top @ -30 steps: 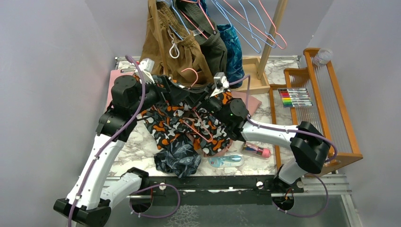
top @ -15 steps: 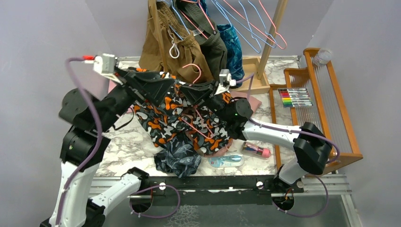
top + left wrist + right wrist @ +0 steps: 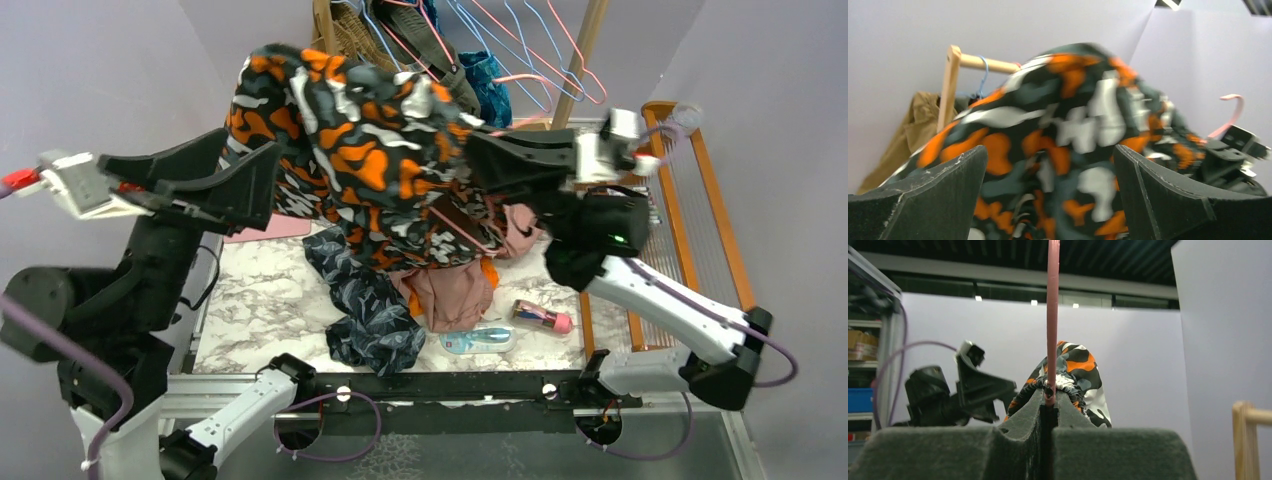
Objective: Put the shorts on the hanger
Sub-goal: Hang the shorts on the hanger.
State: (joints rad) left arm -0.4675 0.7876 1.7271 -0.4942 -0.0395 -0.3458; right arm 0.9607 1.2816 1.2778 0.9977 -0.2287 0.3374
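The shorts [image 3: 350,150], dark with orange, white and grey blobs, hang bunched high in the air. The thin pink hanger [image 3: 1051,315] stands upright just beside them.

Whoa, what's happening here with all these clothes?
Two robot arms are putting patterned shorts on a pink hanger. The right hand is shut on the hanger's wire and holds it high above the table, with the shorts apparently draped on it. The left hand is open beside the shorts, not gripping them.
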